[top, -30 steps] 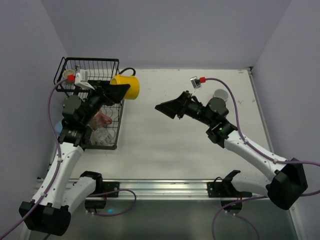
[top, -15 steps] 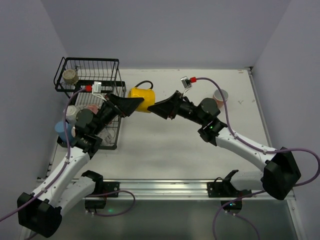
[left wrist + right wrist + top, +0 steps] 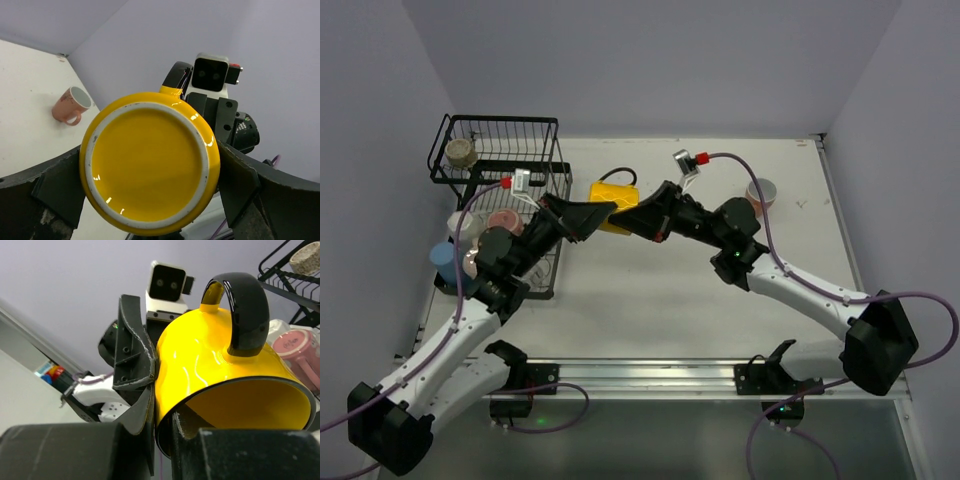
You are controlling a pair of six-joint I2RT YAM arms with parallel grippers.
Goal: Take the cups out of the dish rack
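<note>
Top external: both arms stretch inward, left gripper (image 3: pixel 592 213) and right gripper (image 3: pixel 638 215) meeting nose to nose over the desk (image 3: pixel 720 290), just right of the dish rack (image 3: pixel 500 120). The yellow mug (image 3: pixel 613 196) lies sideways between them. Right gripper pinches its rim wall. Left gripper straddles its base, jaws wide; pressing or clear, cannot tell.

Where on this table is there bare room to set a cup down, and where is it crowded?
Free: the broad near stretch of table between the dish rack and the right arm; the far strip from the rack across to the salmon mug. Crowded: the left edge, filled by rack and cups, and mid-table under the held yellow mug.
</note>
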